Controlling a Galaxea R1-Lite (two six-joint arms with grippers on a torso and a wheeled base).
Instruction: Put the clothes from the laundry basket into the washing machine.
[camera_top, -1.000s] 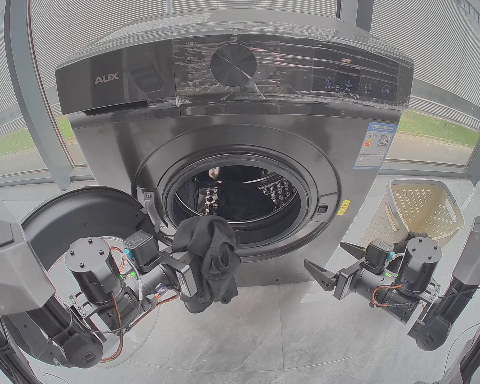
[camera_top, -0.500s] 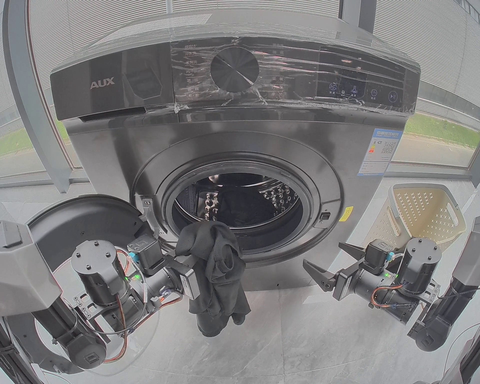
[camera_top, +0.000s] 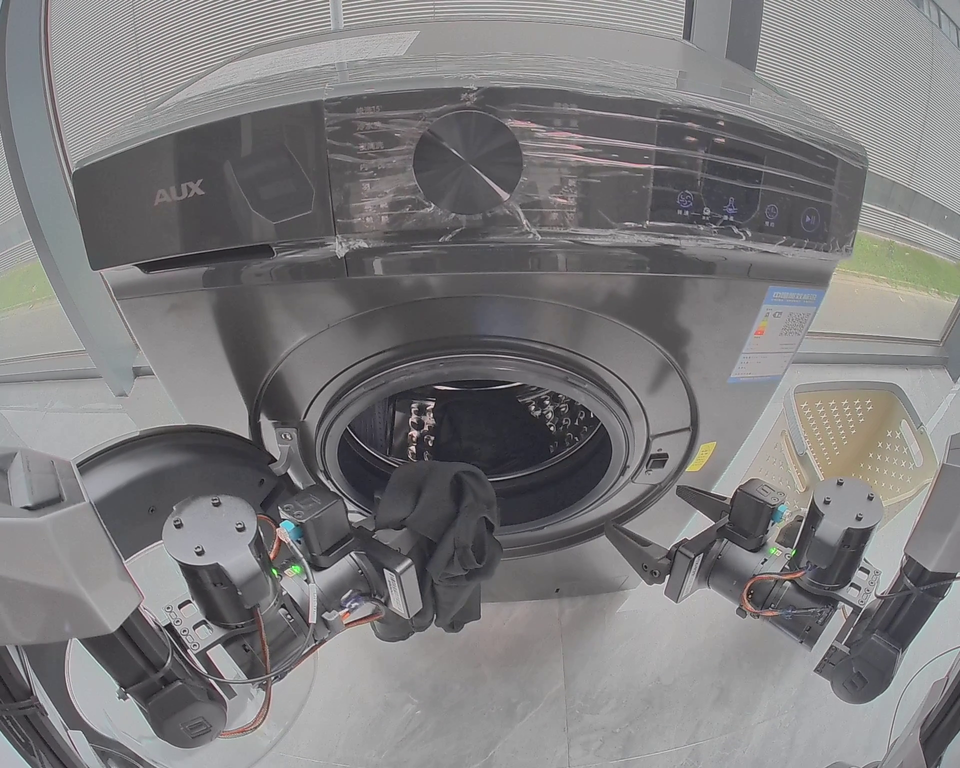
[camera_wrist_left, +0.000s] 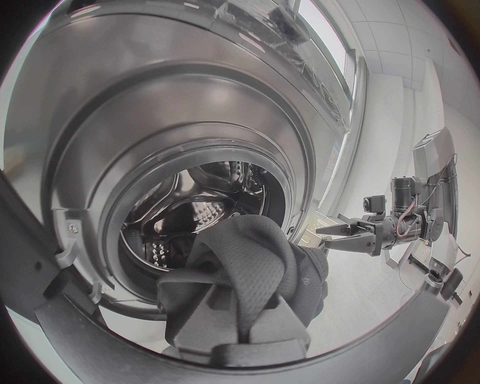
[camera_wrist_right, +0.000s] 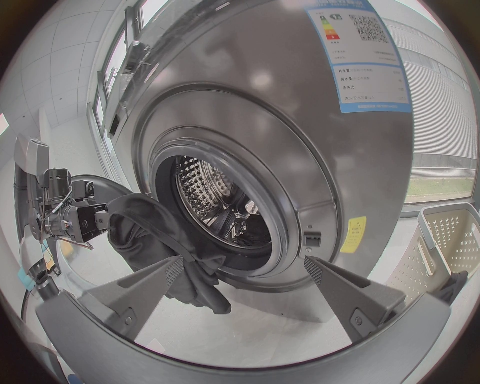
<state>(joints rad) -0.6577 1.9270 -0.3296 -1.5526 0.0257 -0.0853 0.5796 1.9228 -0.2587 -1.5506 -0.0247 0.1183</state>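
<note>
the robot's left pincer (camera_wrist_left: 242, 327) pinches a bunched black garment (camera_top: 455, 540) just in front of the lower rim of the washing machine (camera_top: 470, 290). the cloth drapes over the pincer, its top level with the round opening (camera_top: 480, 440) and its loose end hanging toward the tiled floor (camera_top: 560, 680). the garment is outside the drum, not yet in it. the machine's door (camera_top: 170, 470) stands swung open at the left, behind the left arm. at the right, the right pincer (camera_top: 648, 512) hangs with its fingers spread wide and nothing between them, near the machine's lower right corner and pointing toward the opening. the cream laundry basket (camera_top: 850, 388) stands on the floor to the right of the machine, and the right wrist view shows a dark piece of clothing (camera_wrist_right: 452, 287) in it.
</note>
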